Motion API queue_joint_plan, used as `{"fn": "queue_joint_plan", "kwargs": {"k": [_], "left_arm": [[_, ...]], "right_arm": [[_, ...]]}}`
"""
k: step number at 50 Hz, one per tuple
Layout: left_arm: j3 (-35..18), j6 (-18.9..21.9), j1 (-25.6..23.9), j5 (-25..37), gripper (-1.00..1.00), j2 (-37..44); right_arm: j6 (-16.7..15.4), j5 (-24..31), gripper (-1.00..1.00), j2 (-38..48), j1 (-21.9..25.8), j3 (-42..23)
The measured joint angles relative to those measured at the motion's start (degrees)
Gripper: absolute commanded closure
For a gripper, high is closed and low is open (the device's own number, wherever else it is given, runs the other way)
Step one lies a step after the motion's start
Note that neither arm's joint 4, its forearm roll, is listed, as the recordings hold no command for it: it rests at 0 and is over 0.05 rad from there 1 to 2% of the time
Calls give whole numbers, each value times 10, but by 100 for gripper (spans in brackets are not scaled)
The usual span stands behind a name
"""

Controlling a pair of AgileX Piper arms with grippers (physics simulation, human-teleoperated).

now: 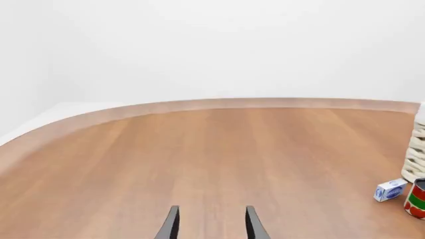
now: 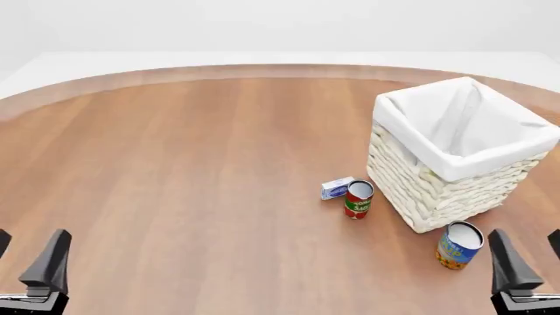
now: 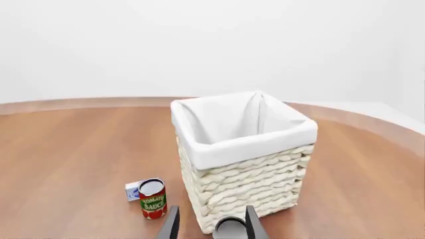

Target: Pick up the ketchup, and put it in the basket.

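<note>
The basket (image 1: 417,149) is running off the left wrist view's edge, and so is the red-and-green can (image 1: 417,199) beside it. In the right wrist view, the blue-and-orange can (image 3: 230,227) near the basket is showing only its rim. The ketchup is appearing nowhere.

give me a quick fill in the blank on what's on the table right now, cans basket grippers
1. The red-and-green tomato sauce can stands upright between the small blue-and-white box and the ____.
2. The wicker basket is lined with ____ cloth.
3. The blue-and-orange can stands nearest the ____ gripper.
4. Both the left gripper and the right one are ____, holding nothing.

Missing words: basket; white; right; open
</note>
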Motion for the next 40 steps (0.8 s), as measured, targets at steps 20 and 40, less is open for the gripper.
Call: {"fn": "queue_joint_plan", "kwargs": {"k": [20,40], "left_arm": [[-1,0,0,-1,-100,2],[-1,0,0,-1,-100,3]], "right_arm": [[-8,-9,-100,19,1,0],[-52,-4,-100,2,24,-5]]}}
